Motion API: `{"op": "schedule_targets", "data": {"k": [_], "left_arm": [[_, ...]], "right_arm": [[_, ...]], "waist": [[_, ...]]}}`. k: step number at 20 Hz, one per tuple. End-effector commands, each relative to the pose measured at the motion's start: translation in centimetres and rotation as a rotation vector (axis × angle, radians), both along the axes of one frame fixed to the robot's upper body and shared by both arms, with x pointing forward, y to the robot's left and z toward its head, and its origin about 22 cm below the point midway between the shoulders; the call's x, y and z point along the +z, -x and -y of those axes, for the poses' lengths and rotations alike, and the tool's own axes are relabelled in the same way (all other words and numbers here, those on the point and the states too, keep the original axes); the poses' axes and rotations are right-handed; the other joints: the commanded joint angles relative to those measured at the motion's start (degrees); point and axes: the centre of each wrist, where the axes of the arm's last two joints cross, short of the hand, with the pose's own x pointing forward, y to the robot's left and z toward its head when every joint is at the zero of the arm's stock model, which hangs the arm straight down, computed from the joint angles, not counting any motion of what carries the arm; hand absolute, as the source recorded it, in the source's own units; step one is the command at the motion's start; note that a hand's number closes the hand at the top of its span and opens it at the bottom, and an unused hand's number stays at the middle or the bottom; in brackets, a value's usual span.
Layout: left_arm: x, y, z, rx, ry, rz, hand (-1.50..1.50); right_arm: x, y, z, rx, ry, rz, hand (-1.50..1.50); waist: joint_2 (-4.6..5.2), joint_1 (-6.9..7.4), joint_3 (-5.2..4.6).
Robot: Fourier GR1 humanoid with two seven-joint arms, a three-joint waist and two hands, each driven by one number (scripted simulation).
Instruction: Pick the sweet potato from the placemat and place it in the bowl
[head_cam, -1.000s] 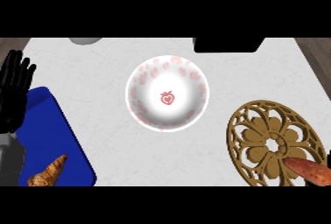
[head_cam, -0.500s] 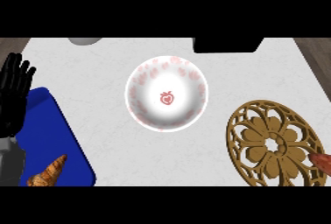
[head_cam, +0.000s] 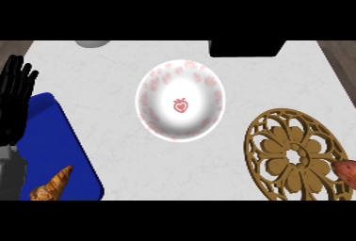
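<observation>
While the left hand (head_cam: pixel 15 101) rests at the view's left edge, fingers straight and up, holding nothing, we go left to right. Below it lies a blue mat (head_cam: pixel 59 146) with a brown cone-shaped item (head_cam: pixel 53 184) near its lower edge; it looks like a croissant or a cone, and we cannot tell which. A grey round object (head_cam: pixel 93 43) sits at the counter's far edge, cut off. In the middle stands the white bowl (head_cam: pixel 182 100), pink marks round its wall and a strawberry heart at its bottom, nothing in it. A black block (head_cam: pixel 246 48) sits at the far edge to the right of the bowl. To the right lies the wooden openwork placemat (head_cam: pixel 295 157), round with a flower pattern. The sweet potato (head_cam: pixel 346 172) is being moved over the placemat's right side, mostly cut off by the view's right edge.

The right hand is not in view, so we cannot tell its fingers. We judge the step in hand is the grasp and lift of the sweet potato. To do it well, we'd curl the right hand round the tuber's middle, lift straight up clear of the openwork, then carry it left over the bowl's centre before letting go.
</observation>
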Motion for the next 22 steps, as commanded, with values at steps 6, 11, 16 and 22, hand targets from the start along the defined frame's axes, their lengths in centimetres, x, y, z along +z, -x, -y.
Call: {"op": "schedule_targets", "data": {"k": [6,11,16,22], "left_arm": [[-0.8,-0.8,2.2,-0.028,0.011,0.003,0.0],[1.4,-3.0,1.2,-0.024,0.004,-0.011,0.0],[1.4,-1.5,2.2,-0.05,0.007,0.003,0.0],[-0.9,0.3,0.3,-0.036,0.007,-0.005,0.0]], "right_arm": [[5.2,-1.4,-6.8,0.119,-0.161,0.017,1.5],[6.9,-5.5,-11.2,0.132,-0.186,-0.002,1.5],[7.2,-11.3,-14.6,0.177,-0.167,-0.09,1.5],[4.1,-13.2,-22.1,0.186,-0.166,-0.184,1.5]], "waist": [[0.29,1.59,-0.08],[0.52,1.75,-0.09],[0.39,2.34,0.02],[0.31,2.03,0.01]]}}
